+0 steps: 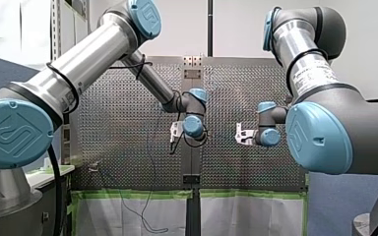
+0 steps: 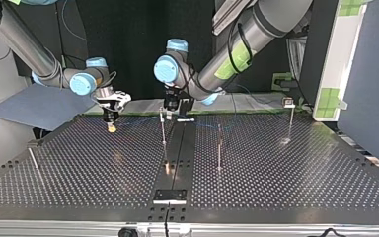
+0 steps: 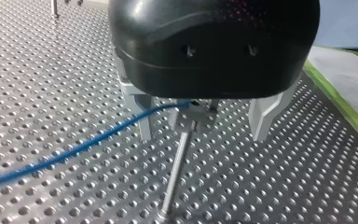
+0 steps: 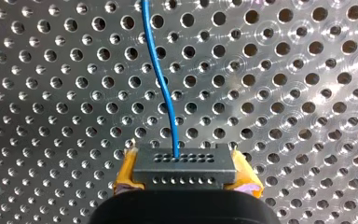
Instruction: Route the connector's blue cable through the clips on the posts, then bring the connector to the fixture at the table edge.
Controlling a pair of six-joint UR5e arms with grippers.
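Two pincers inspected. My right pincer (image 4: 185,179), with yellow pads, is clamped on the one dark grey rectangular connector (image 4: 185,163), over the perforated metal tabletop (image 4: 307,70). The single thin blue cable (image 4: 161,70) leaves the connector's holed face. My left pincer (image 3: 205,123) has its metal fingers apart, straddling the clip at the head of a thin metal post (image 3: 177,163); the cable reaches that clip. The top view shows three upright posts, one slanted rod (image 2: 34,165) at its left, and one black fixture plate (image 2: 170,196) at the near edge, well apart from the connector.
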